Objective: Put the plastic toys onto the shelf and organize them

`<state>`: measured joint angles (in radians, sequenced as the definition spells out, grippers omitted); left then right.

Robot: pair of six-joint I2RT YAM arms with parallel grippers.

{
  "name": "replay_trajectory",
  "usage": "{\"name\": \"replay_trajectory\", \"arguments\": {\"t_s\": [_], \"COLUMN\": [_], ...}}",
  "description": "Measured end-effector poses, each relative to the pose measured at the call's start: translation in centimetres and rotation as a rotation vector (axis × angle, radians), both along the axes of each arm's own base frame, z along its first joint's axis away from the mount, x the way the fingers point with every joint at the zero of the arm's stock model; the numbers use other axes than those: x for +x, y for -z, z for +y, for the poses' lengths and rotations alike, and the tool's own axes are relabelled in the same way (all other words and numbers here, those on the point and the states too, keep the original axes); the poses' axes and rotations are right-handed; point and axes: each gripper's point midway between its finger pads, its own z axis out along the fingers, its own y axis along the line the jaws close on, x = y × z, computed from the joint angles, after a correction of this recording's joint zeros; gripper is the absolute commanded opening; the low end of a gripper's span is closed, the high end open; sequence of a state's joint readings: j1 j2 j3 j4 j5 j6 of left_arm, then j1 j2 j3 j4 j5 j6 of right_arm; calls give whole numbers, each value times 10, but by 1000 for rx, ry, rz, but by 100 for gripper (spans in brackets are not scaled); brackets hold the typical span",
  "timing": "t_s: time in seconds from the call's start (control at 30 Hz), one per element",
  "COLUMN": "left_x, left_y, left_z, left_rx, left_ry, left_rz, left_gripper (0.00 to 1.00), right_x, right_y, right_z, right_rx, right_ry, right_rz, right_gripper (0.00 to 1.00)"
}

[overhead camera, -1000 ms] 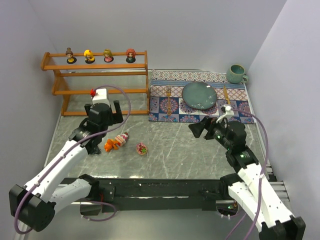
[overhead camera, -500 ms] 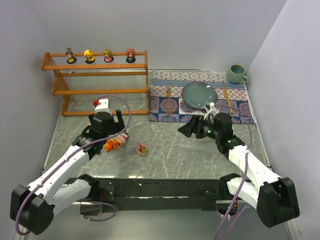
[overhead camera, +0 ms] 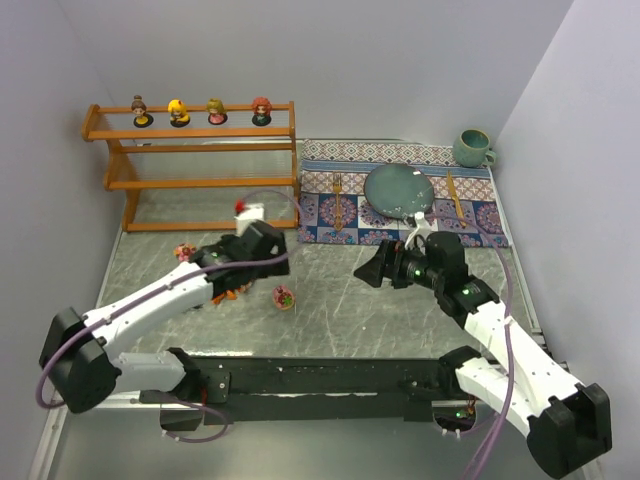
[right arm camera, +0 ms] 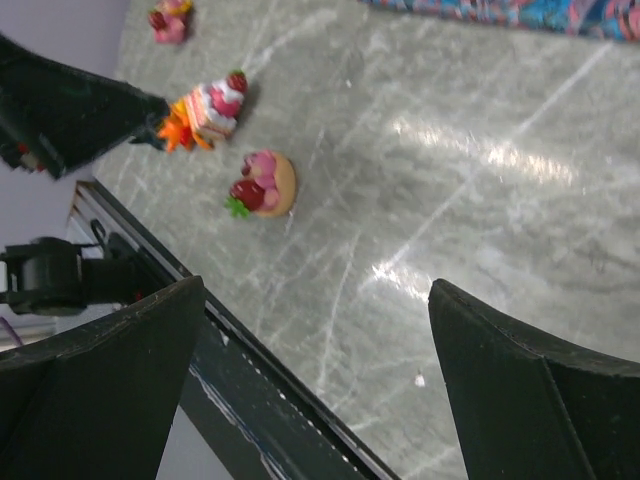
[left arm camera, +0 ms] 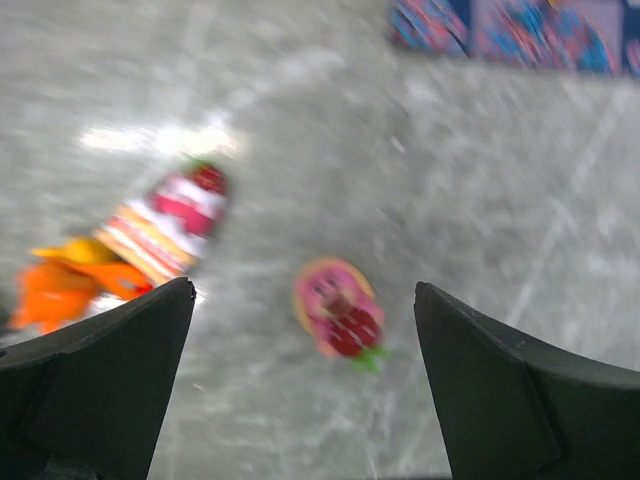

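The wooden shelf (overhead camera: 200, 183) stands at the far left with several dolls (overhead camera: 179, 112) on its top tier. On the table lie a round pink toy (overhead camera: 284, 297), an orange and cake-like toy (overhead camera: 228, 290) partly under my left arm, and a small pink toy (overhead camera: 184, 250). My left gripper (overhead camera: 274, 264) is open and empty, just beyond the round pink toy (left arm camera: 338, 318), which lies below and between its jaws (left arm camera: 305, 290); the cake-like toy (left arm camera: 165, 225) is to its left. My right gripper (overhead camera: 368, 272) is open and empty; its view (right arm camera: 318, 288) shows the round pink toy (right arm camera: 265, 183) apart from it.
A patterned placemat (overhead camera: 330, 215) at the far right holds a blue-green plate (overhead camera: 398, 190), a fork (overhead camera: 337, 190) and another utensil (overhead camera: 455, 195). A teal mug (overhead camera: 472, 148) stands at the far right corner. White walls close in on both sides.
My left gripper has swung right and stretched out toward the round pink toy, uncovering the small pink toy at the left. My right gripper has shifted slightly left and nearer.
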<state>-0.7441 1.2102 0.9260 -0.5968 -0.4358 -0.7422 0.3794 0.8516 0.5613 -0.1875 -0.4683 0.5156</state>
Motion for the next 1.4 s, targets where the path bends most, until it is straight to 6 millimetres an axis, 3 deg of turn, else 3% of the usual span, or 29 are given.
{"name": "replay_trajectory", "arguments": {"t_s": [0.1, 0.3, 0.57, 0.8, 1.07, 1.4], "left_x": [-18, -34, -56, -62, -57, -52], "left_y": [10, 20, 48, 62, 84, 84], "left_z": [-24, -35, -65, -60, -54, -56], "left_rx": [0, -73, -34, -38, 16, 2], "left_ry": [66, -33, -241, -383, -458, -474], "left_rz": [29, 98, 215, 226, 211, 184], "left_gripper": [99, 100, 86, 71, 63, 52], "right_x": [-8, -9, -15, -19, -29, -35], "right_y": [11, 22, 38, 42, 50, 54], "right_z": [-3, -14, -20, -21, -19, -15], "right_rx": [-20, -70, -98, -112, -117, -127], "right_ry": [6, 55, 70, 51, 14, -21], "right_rz": [19, 27, 63, 50, 56, 51], "right_gripper": [100, 100, 100, 100, 100, 100]}}
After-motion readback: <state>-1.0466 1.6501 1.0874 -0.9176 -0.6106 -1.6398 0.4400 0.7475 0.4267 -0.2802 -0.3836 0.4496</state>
